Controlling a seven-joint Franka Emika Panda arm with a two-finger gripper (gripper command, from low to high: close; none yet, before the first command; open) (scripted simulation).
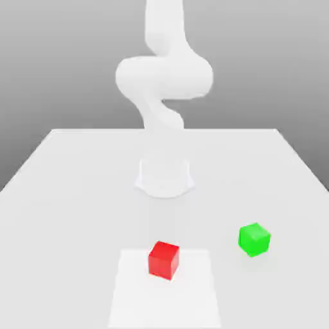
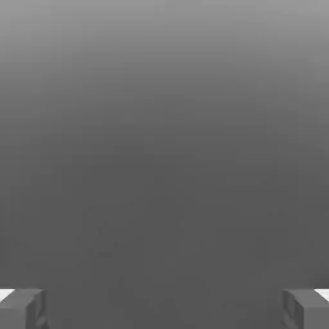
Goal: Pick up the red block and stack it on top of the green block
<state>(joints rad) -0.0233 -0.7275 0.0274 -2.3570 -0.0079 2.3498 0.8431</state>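
Note:
The red block sits on the white table near its front edge, about the middle of the exterior view. The green block rests on the table to the exterior view's right of the red one, a little farther back and well apart from it. In the hand view my gripper is open: its grey fingertips stand far apart at the picture's edges with nothing between them, against a plain grey background. The white arm rises folded behind the blocks.
The arm's round base stands on the table behind the blocks. A paler rectangular patch marks the table under and around the red block. Open table surface stretches to both sides.

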